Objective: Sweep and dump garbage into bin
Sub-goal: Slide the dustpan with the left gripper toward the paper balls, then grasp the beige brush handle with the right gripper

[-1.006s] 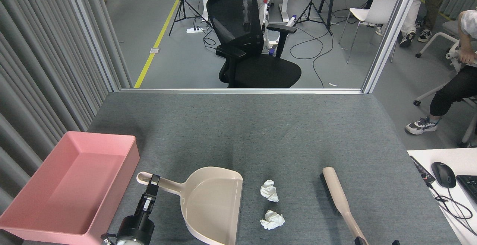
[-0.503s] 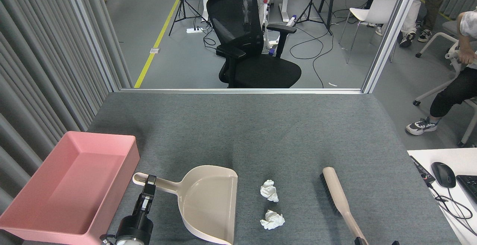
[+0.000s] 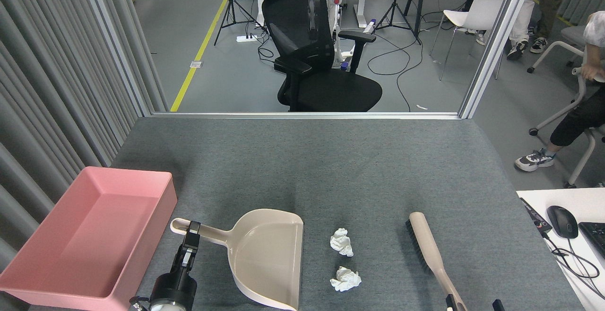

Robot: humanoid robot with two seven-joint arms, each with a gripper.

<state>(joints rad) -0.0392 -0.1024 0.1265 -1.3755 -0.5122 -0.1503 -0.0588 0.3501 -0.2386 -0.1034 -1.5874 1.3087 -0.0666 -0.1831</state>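
Observation:
Two crumpled white wads of garbage [image 3: 341, 242] [image 3: 345, 279] lie on the grey table between a beige dustpan [image 3: 267, 259] and a beige hand brush [image 3: 427, 247] with black bristles. My left gripper [image 3: 191, 234] is shut on the dustpan's long handle, and the pan's mouth faces right toward the wads. The pink bin [image 3: 127, 173] stands at the left edge, with nothing showing in it. At the bottom edge only the fingertips of my right gripper [image 3: 472, 304] show. They stand apart at the end of the brush handle, with one fingertip [image 3: 453, 302] against it.
A black office chair [image 3: 321, 65] stands beyond the table's far edge. At the right are a white desk [image 3: 534, 196] with a mouse [image 3: 562, 221] and cables, and a seated person's legs [image 3: 574, 122]. Grey curtains [image 3: 56, 89] line the left side.
The dustpan, held by my left gripper, shifted left and then slightly back to the right. My right gripper's fingertips rose a little further into view. The seated person's leg and chair moved.

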